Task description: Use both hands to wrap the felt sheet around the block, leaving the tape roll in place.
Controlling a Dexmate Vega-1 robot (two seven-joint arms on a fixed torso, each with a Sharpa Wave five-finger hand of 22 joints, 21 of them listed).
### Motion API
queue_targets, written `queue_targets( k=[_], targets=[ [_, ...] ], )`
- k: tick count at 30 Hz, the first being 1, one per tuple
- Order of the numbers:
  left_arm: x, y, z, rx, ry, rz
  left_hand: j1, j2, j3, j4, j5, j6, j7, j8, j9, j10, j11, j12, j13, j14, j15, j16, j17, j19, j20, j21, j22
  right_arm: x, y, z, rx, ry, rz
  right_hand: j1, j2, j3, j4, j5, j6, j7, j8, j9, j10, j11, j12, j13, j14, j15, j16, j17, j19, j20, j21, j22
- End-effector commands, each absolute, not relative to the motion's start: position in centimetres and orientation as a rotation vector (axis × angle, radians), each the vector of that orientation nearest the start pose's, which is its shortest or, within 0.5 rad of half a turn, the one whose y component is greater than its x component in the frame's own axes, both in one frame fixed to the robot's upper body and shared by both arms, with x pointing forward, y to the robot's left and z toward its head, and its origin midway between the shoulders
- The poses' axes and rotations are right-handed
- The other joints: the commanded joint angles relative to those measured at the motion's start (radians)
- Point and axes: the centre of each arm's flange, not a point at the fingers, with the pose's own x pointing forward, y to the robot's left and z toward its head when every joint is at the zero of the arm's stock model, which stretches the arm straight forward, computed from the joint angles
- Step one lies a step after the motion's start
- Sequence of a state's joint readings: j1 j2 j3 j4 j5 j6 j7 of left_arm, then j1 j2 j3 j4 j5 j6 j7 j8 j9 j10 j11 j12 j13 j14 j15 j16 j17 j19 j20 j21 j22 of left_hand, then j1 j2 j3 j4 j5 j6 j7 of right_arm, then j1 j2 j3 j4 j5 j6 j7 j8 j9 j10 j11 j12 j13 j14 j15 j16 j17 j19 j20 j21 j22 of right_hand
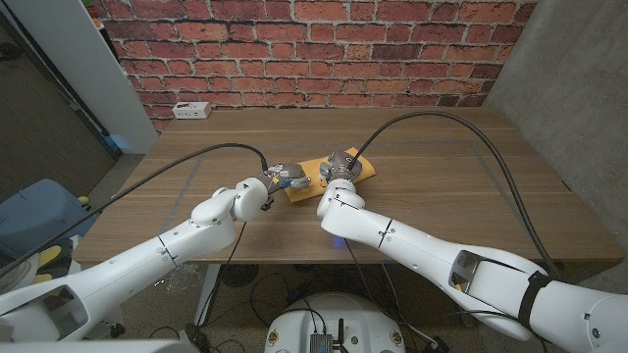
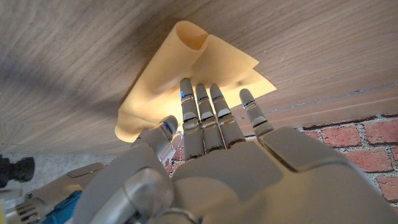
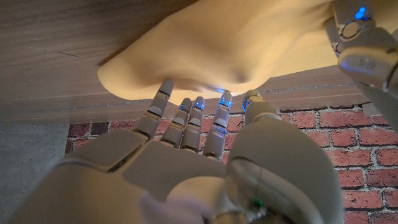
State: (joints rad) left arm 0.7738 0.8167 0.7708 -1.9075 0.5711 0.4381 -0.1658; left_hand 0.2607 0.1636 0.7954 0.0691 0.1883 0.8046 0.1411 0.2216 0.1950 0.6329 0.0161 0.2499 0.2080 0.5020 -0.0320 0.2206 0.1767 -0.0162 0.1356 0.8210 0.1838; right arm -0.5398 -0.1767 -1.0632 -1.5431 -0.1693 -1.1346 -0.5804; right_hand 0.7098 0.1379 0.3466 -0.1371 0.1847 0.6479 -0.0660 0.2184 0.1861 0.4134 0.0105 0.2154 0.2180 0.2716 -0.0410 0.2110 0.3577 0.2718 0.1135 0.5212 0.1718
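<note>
- the felt sheet [image 1: 339, 169] lies mid-counter [image 1: 442, 186], soft, light, floppy; best pinched at an edge.
- left robot hand [image 1: 282, 180] touches it with straight fingertips [image 2: 200, 93], gripping nothing.
- right robot hand [image 1: 342, 167] likewise reaches its edge, fingers extended.

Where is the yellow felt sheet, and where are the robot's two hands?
Yellow felt sheet [image 2: 186, 81]: left wrist view, on its flat middle.
Left hand [image 1: 278, 179]: head view, on its middle, at the sheet's edge.
Right hand [image 1: 341, 166]: head view, on its back, over the sheet.
</note>
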Motion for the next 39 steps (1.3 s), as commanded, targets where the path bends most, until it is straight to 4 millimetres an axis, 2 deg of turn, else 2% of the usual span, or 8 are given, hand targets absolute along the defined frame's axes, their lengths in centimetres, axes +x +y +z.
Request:
queue_targets(
  k=[1, 10, 16, 20, 22, 29, 32, 39],
  targets=[
    [59.1, 17.9, -3.9, 1.493, -0.405, -0.156, -0.009, 0.012, 0.004, 0.01, -0.003, -0.007, -0.001, -0.004, 0.003, -0.002, -0.002, -0.005, 0.004, -0.003, -0.001, -0.005, 0.0, 0.007, -0.002, 0.002, 0.003, 62.1, -2.4, -5.1, -1.125, -0.079, -0.36, 0.033, -0.009, 0.007, -0.023, 0.002, 0.026, 0.002, 0.002, 0.003, 0.012, -0.001, 0.007, -0.001, -0.008, -0.022, -0.003, -0.013, 0.018, -0.002, -0.003, 0.003],
    [59.2, 18.0, -3.8, 1.49, -0.401, -0.157, -0.016, 0.01, 0.006, 0.015, -0.003, -0.01, 0.0, -0.008, 0.003, -0.003, -0.003, -0.008, 0.003, -0.007, 0.005, -0.01, 0.0, 0.007, -0.001, 0.001, 0.003, 63.3, -3.0, -5.5, -1.128, -0.014, -0.374, 0.063, -0.014, 0.011, -0.033, 0.005, -0.004, -0.004, -0.02, 0.003, -0.02, 0.001, -0.008, -0.003, -0.039, -0.001, -0.011, -0.033, 0.016, 0.002, -0.018, 0.002],
    [59.3, 18.1, -3.9, 1.488, -0.39, -0.159, -0.019, 0.01, 0.008, 0.017, -0.003, -0.011, -0.001, -0.009, 0.003, -0.006, -0.001, -0.011, 0.003, -0.007, 0.004, -0.012, 0.0, 0.007, -0.001, 0.0, 0.003, 63.7, -3.3, -5.7, -1.128, -0.001, -0.363, 0.099, -0.022, 0.019, -0.044, 0.008, -0.014, -0.008, -0.024, 0.003, -0.026, -0.004, -0.01, -0.004, -0.025, -0.001, -0.004, -0.046, 0.04, 0.005, -0.016, 0.002],
    [59.4, 18.1, -3.9, 1.489, -0.385, -0.159, -0.021, 0.01, 0.008, 0.019, -0.003, -0.012, 0.001, -0.01, 0.003, -0.005, -0.002, -0.011, 0.003, -0.004, 0.007, -0.012, 0.0, 0.008, -0.001, 0.0, 0.003, 63.7, -3.6, -5.7, -1.1, -0.023, -0.348, 0.055, -0.004, 0.0, 0.002, 0.001, -0.003, -0.004, -0.022, 0.004, -0.008, 0.004, -0.003, -0.004, 0.024, -0.001, 0.024, -0.045, 0.079, 0.004, -0.013, 0.004],
    [59.4, 18.0, -3.9, 1.488, -0.385, -0.159, -0.022, 0.01, 0.009, 0.02, -0.004, -0.014, 0.0, -0.011, 0.003, -0.005, -0.003, -0.012, 0.003, -0.004, 0.008, -0.012, 0.0, 0.008, -0.001, 0.0, 0.003, 63.7, -3.7, -5.7, -1.097, -0.031, -0.342, 0.041, 0.003, -0.003, 0.013, -0.001, 0.001, -0.002, -0.022, 0.004, -0.003, 0.007, -0.001, -0.004, 0.037, 0.0, 0.031, -0.044, 0.089, 0.002, -0.013, 0.004],
    [59.1, 18.2, -3.6, 1.474, -0.424, -0.14, -0.027, 0.009, 0.011, 0.024, -0.004, -0.02, -0.003, -0.015, 0.004, -0.013, -0.001, -0.017, 0.003, -0.008, 0.013, -0.016, 0.001, 0.009, 0.0, 0.0, 0.003, 63.5, -3.9, -5.7, -1.063, -0.053, -0.345, 0.026, 0.006, -0.005, 0.02, -0.002, 0.004, 0.004, -0.022, 0.004, 0.004, 0.013, 0.001, -0.004, 0.07, -0.002, 0.043, -0.046, 0.105, -0.001, -0.012, 0.004],
    [58.7, 18.3, -3.4, 1.454, -0.48, -0.116, -0.033, 0.01, 0.011, 0.027, -0.004, -0.054, -0.027, -0.028, 0.004, -0.026, 0.01, -0.024, 0.003, -0.023, 0.019, -0.022, 0.004, 0.007, 0.008, -0.003, 0.003, 63.2, -4.0, -5.7, -1.039, -0.103, -0.357, 0.025, 0.006, -0.004, 0.02, -0.002, 0.001, 0.005, -0.023, 0.004, 0.005, 0.014, 0.0, -0.004, 0.074, -0.004, 0.044, -0.048, 0.107, -0.002, -0.012, 0.004],
    [57.3, 18.6, -3.3, 1.391, -0.693, -0.014, -0.025, -0.001, -0.015, -0.011, -0.006, -0.156, -0.073, -0.048, 0.005, -0.092, -0.005, -0.047, 0.005, -0.057, 0.032, -0.019, 0.016, -0.002, 0.026, -0.012, 0.002, 62.2, -4.4, -5.7, -0.957, -0.268, -0.397, 0.025, 0.03, 0.011, 0.024, 0.0, -0.029, -0.002, -0.034, 0.003, -0.002, 0.012, -0.003, -0.005, 0.069, -0.002, 0.04, -0.05, 0.107, -0.005, -0.017, 0.004]
  ],
)
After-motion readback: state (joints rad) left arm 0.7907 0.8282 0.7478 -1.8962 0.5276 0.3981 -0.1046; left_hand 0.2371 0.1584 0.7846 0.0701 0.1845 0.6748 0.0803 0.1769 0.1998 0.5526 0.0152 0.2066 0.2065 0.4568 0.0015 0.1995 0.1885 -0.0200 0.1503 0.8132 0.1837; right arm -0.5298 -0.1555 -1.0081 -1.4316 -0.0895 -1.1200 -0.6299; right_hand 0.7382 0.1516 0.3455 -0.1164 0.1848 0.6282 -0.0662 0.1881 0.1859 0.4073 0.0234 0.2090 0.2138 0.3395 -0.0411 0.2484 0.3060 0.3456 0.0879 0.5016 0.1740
